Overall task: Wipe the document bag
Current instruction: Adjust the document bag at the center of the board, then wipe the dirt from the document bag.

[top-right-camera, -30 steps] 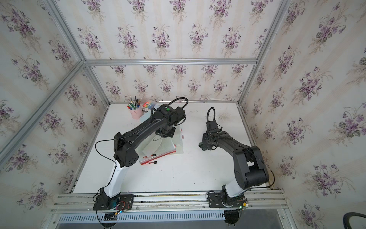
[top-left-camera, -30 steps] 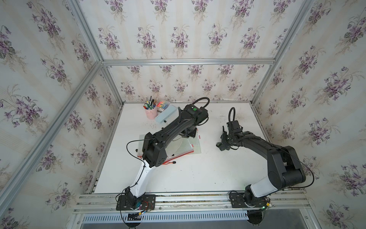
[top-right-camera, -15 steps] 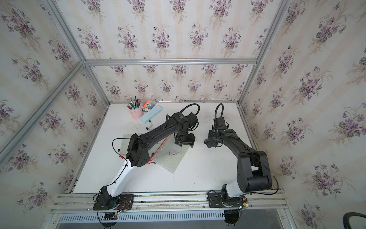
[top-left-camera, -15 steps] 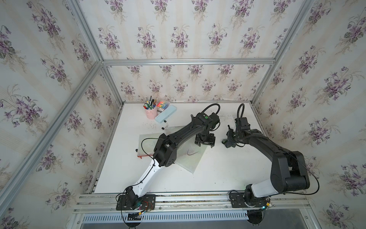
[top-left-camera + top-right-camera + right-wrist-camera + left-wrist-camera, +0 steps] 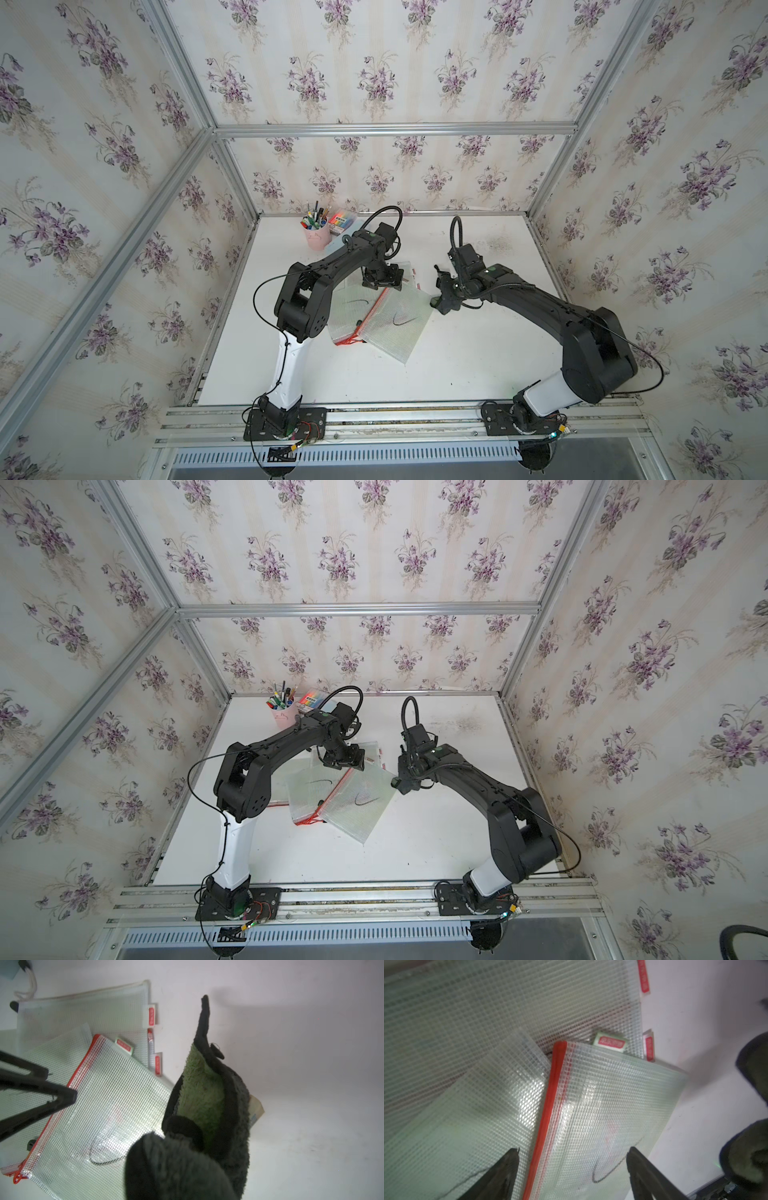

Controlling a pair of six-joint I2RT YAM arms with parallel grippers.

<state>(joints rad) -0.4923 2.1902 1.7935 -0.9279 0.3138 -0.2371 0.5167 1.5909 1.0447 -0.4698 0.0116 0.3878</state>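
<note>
Dragged off the stack [image 5: 347, 311], the document bag [image 5: 386, 338] lay mid-frame, ink mark [image 5: 402, 322] unwiped. Left gripper [image 5: 573, 1152] hung spread above it; right gripper [image 5: 440, 301] pinched a green-lined cloth [image 5: 199, 1088] beside its corner.

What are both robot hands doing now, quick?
Left gripper: open, empty, above the clear mesh red-zipped document bag.
Right gripper: shut on the fluffy black-and-green cloth.

The cloth [image 5: 199, 1105] hides the right gripper's [image 5: 444, 296] fingers; the left arm [image 5: 332, 266] covers the lower bags' [image 5: 353, 309] left part; the label [image 5: 611, 1043] print is blurred.
</note>
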